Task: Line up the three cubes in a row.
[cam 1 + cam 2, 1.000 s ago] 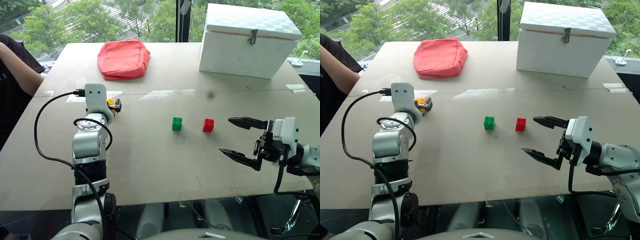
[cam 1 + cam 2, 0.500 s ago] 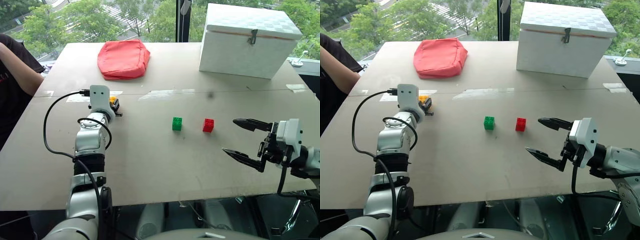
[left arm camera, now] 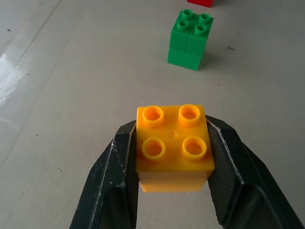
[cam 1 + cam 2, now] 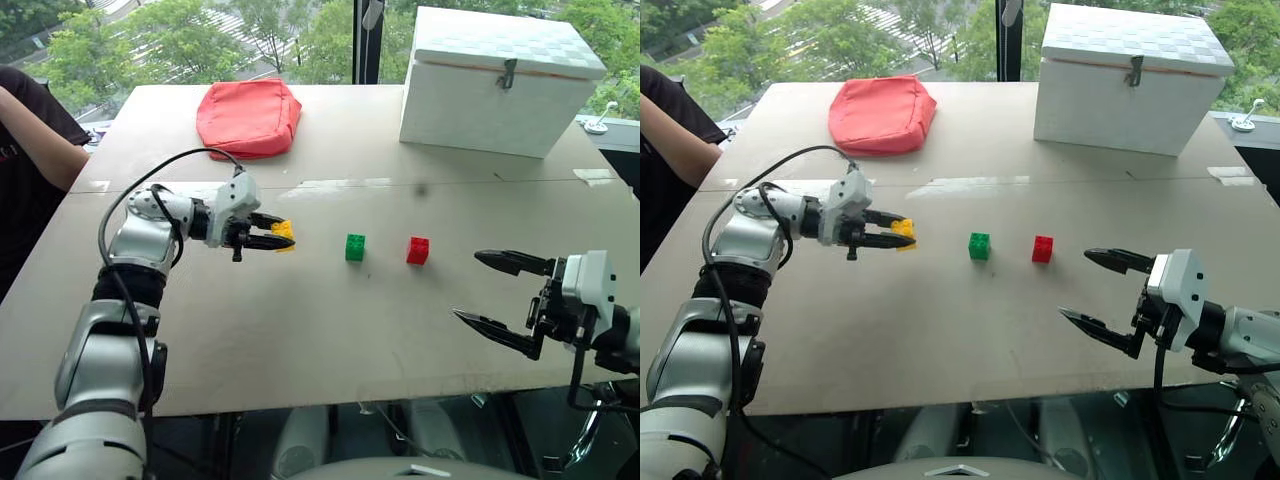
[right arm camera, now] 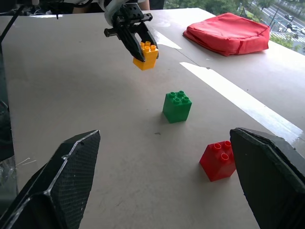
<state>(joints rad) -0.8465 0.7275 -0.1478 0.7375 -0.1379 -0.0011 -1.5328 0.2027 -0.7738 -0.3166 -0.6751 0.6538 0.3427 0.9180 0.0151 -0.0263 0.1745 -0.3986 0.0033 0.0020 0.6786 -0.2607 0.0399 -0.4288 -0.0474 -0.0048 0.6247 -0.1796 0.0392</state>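
On the worktop [image 4: 300,330], green cube [image 4: 354,247] and red cube [image 4: 418,250] sit side by side near the middle, apart from each other, studs up, roughly level with one another across the surface. Judged: these two already define the row's line.

Left gripper [image 4: 272,236] is pinching the yellow cube [image 4: 284,233], one black finger on each opposite side face, studs facing up. In the right wrist view the yellow cube [image 5: 145,55] looks clear of the surface, carried just above it. It sits to the left of the green cube, close but not touching, and the left wrist view puts green directly ahead of it along the finger line, with a sliver of red beyond. Judged: the side grip keeps the cube's base free so it can be set flat, and the approach along the row axis makes alignment simple.

Right gripper [image 4: 500,295] hangs near the worktop's front right edge, fingers spread wide, nothing between them, well apart from the red cube. Judged: parked out of the way, not needed for this step.

Red cushion [image 4: 247,118] and white box [image 4: 500,80] are at the far side, well away from the cubes. A person's arm [image 4: 40,150] is at the far left edge.

Step judged in hand: placing yellow as third in line. Spacing to match the green-to-red gap is the thing to watch; release may nudge it askew.
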